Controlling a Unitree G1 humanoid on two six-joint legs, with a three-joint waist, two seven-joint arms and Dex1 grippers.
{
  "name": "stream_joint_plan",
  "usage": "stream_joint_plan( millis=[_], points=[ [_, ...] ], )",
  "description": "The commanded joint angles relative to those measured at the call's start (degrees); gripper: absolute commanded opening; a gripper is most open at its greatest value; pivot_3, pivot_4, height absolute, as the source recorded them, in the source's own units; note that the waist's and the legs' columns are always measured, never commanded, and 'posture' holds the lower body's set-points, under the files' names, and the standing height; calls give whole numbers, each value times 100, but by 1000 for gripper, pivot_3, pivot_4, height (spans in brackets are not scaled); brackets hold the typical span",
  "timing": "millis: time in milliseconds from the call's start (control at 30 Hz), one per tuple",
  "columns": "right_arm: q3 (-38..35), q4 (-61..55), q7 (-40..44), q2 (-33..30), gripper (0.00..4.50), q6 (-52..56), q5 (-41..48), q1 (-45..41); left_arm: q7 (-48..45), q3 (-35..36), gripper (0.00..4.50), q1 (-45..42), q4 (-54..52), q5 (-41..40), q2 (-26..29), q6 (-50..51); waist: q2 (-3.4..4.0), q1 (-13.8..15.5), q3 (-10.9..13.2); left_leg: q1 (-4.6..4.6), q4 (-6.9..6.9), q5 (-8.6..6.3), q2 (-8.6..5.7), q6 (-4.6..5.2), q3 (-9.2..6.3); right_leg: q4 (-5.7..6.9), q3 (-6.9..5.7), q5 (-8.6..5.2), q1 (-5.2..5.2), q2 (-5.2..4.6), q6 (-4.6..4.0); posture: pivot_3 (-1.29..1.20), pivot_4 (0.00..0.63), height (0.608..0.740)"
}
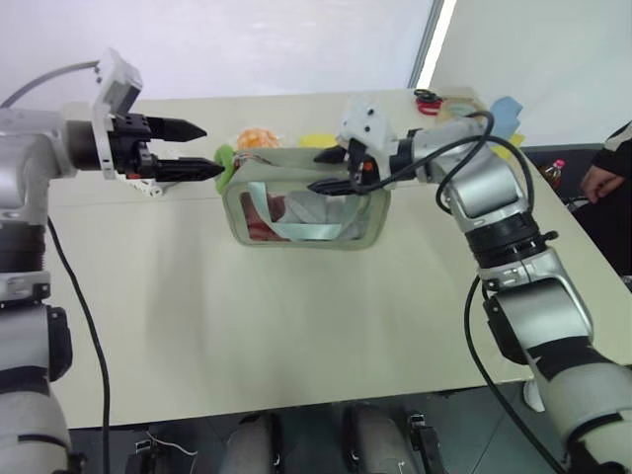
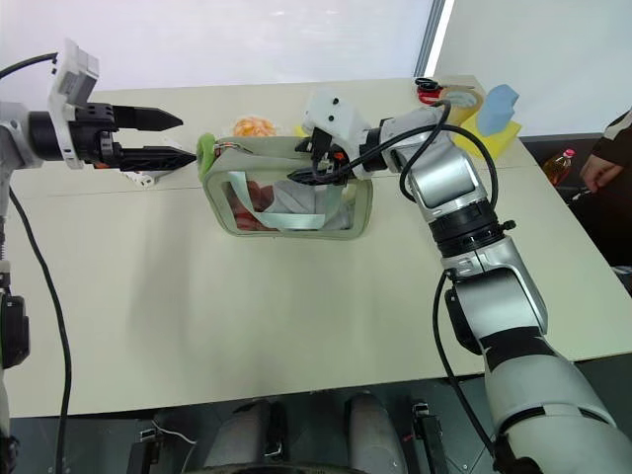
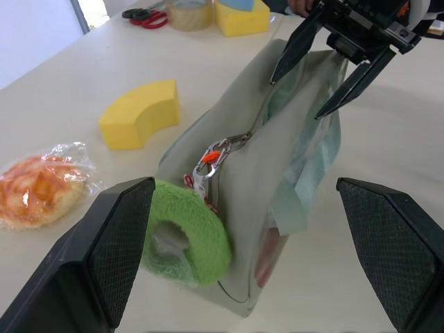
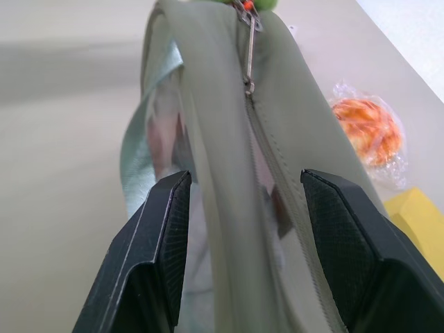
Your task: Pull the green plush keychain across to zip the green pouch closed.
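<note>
The green pouch (image 1: 306,212) stands upright in the middle of the table, its clear window facing me, with mint straps and red and white contents behind it. The green plush keychain (image 3: 187,236) hangs at the pouch's left top corner, clipped to the zipper pull (image 3: 211,156). My left gripper (image 1: 213,150) is open and level just left of the keychain, which lies by its lower fingertip. My right gripper (image 1: 314,171) is open, straddling the pouch's top edge near its right half. In the right wrist view its fingers (image 4: 163,243) stand on either side of the zipper seam.
Behind the pouch lie a wrapped orange item (image 1: 259,137) and a curved yellow sponge (image 3: 139,114). Red scissors (image 1: 427,99), a tape roll (image 2: 460,99) and yellow and blue sponges (image 2: 499,109) sit at the far right corner. A person (image 1: 602,178) stands by the right table edge.
</note>
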Motion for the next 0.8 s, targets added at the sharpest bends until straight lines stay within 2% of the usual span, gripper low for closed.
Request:
stream_joint_plan(
  millis=[33, 100, 167, 200, 633, 800],
  points=[
    [-61, -173, 107, 70, 2062, -44, 85, -55, 27, 160, 4500, -7, -174, -55, 146, 25, 0, -4, 0, 0, 0, 0, 1, 0, 0, 0, 0, 0, 0, 1, 0, 0, 150, 740],
    [-110, -284, 162, 89, 1240, 21, 161, -79, 46, 190, 4500, 0, -180, -64, 185, 53, 0, -10, 0, 1, 0, 0, 1, 0, 0, 0, 0, 0, 0, 1, 0, 0, 150, 740],
    [-156, -356, 181, 82, 113, 64, 202, -121, 61, 207, 4500, 16, -202, -75, 217, 79, 0, -9, 0, 1, 0, 0, 1, 0, -1, 0, 1, 0, -1, 1, 0, 0, 150, 740],
    [-180, -407, 210, 80, 11, 102, 241, -141, 64, 211, 4500, 35, -220, -77, 233, 86, 0, -7, 0, 1, 0, 0, 1, 0, -1, 0, 0, 0, -1, 1, 0, 0, 150, 740],
    [-127, -892, 606, 10, 11, -112, 405, 80, 119, 231, 4500, 2, -173, -79, 344, 67, 0, 6, 0, 0, 0, 0, 1, 0, 0, 0, 0, 0, -1, 0, 0, 0, 150, 740],
    [19, -1181, 570, -81, 11, 311, 294, 263, 168, 255, 4500, 100, -298, -136, 332, 99, 0, 7, 0, 0, 0, 0, 1, 0, -2, 0, 1, 0, 0, -1, 0, 0, 150, 740]
  ],
)
